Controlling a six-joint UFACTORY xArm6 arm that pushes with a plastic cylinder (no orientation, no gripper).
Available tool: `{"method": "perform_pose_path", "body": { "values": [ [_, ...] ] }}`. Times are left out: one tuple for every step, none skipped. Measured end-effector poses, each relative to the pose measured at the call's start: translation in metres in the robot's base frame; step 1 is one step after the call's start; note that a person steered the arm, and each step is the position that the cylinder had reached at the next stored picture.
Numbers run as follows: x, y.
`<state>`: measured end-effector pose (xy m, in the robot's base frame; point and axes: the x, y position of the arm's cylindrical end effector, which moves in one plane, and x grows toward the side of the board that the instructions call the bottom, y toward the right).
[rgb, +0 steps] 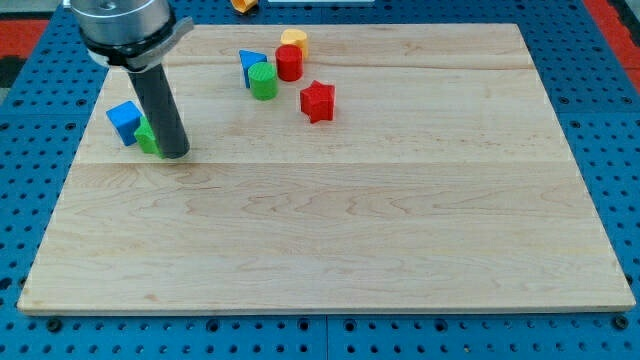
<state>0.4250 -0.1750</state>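
My tip (175, 152) rests on the wooden board (330, 230) at the view's left, touching or nearly touching a green block (147, 137) that the rod partly hides. A blue cube (125, 120) sits just left of the green block, against it. Toward the view's top middle lies a cluster: a blue triangular block (251, 63), a green cylinder (263, 80), a red cylinder (289, 62) and a yellow block (294, 39). A red star-shaped block (317, 101) lies alone to the right of the cluster.
The board lies on a blue pegboard table (600, 100). An orange object (243, 5) sits off the board at the view's top edge. The arm's grey housing (122, 25) hangs over the board's top left corner.
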Motion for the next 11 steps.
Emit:
{"method": "perform_pose_path", "body": {
  "values": [
    [-0.008,0.063],
    [-0.015,0.173],
    [-0.027,0.235],
    [-0.067,0.239],
    [-0.090,0.212],
    [-0.088,0.155],
    [-0.075,0.114],
    [-0.056,0.097],
    [-0.038,0.102],
    [-0.051,0.072],
    [-0.067,0.055]
  ]
}}
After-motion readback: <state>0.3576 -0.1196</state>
